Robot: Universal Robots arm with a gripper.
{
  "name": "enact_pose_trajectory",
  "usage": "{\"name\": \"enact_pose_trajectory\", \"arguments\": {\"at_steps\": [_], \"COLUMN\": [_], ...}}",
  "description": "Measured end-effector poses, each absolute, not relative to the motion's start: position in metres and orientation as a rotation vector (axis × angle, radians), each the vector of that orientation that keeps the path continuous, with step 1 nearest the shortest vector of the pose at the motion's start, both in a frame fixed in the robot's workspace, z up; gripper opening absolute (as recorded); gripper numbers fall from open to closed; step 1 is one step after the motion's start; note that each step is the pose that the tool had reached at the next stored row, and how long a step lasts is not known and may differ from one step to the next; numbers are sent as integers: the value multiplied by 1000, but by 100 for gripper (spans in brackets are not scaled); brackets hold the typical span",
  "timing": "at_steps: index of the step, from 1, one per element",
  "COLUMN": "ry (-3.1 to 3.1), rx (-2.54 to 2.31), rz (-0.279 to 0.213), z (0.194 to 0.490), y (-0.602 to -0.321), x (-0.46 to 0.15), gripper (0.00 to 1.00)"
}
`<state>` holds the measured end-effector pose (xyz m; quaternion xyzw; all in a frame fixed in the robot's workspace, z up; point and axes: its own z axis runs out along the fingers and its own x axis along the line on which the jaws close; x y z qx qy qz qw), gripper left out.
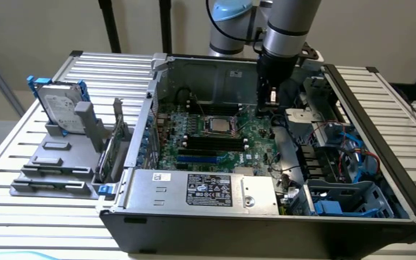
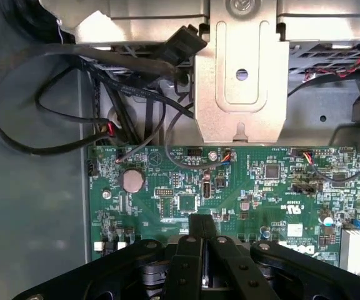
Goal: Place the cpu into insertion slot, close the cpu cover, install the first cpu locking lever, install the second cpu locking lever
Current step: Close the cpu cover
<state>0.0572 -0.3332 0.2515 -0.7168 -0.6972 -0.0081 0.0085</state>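
- cpu (image 1: pixel 219 125), a small flat square chip with a silver-grey top, appears to us to lie inside the insertion slot (image 1: pixel 208 131), the square dark socket with a silver metal rim. We judge the placing step done, since nothing is being carried.
- We cannot tell from the exterior view whether the cpu cover, a thin silver-grey metal frame, is folded down over the chip, nor how the locking levers stand.
- Our black two-fingered gripper (image 2: pixel 202 230) has its fingers pressed flat together with nothing between them. We take this as a way to make one narrow tip for pushing, not for grasping.
- In the exterior view the gripper (image 1: pixel 266 110) hangs over the green circuit board (image 2: pixel 274 187), to the exterior view's right of the socket and apart from it.
- Beyond the fingertips in the wrist view we see a round silver coin battery (image 2: pixel 133 181), looping black cables (image 2: pixel 39 103) and a folded silver metal bracket (image 2: pixel 241 81).
- The dark grey computer case (image 1: pixel 266 233) lies on its side on the white slatted table (image 1: pixel 20 222), so the board faces up towards the arm.
- Long black memory slots (image 1: pixel 212 142) sit just beside the socket.
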Motion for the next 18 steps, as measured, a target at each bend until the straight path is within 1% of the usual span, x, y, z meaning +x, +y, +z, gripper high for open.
{"name": "enact_pose_trajectory", "arguments": {"at_steps": [5, 18], "ry": [-2185, -2172], "rx": [-2235, -2213], "rz": [-31, 6], "z": [244, 253], "y": [-330, -330], "x": [50, 21], "gripper": [11, 11]}}
